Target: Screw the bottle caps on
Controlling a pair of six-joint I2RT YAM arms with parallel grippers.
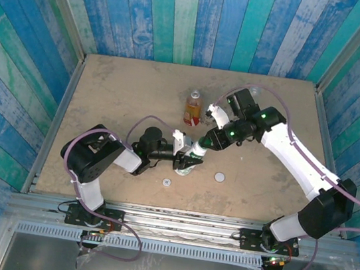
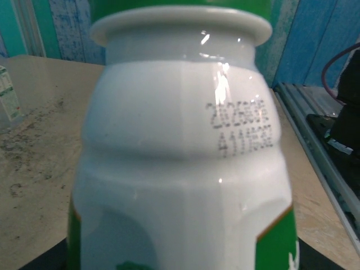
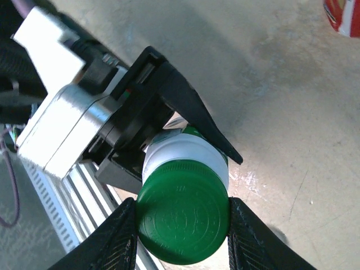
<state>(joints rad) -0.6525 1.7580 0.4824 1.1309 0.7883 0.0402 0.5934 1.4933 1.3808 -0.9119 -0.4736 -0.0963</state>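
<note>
Looking down from above, we see the left gripper (image 1: 185, 160) near the middle of the table (image 1: 119, 93). Its two black fingers are squeezed on the sides of the white bottle (image 2: 180, 169). That bottle has a green label and stands up. The dark green cap (image 3: 183, 216) sits on top of it. The right gripper (image 3: 183, 239) is over the bottle, and its fingers press on both sides of the cap. Farther back stands the amber bottle (image 1: 193, 108) with a red label, apart from both grippers. A white cap (image 1: 220, 177) lies flat on the table to the right of the white bottle. A smaller pale cap (image 1: 167, 182) lies near the front edge, a little to the left.
</note>
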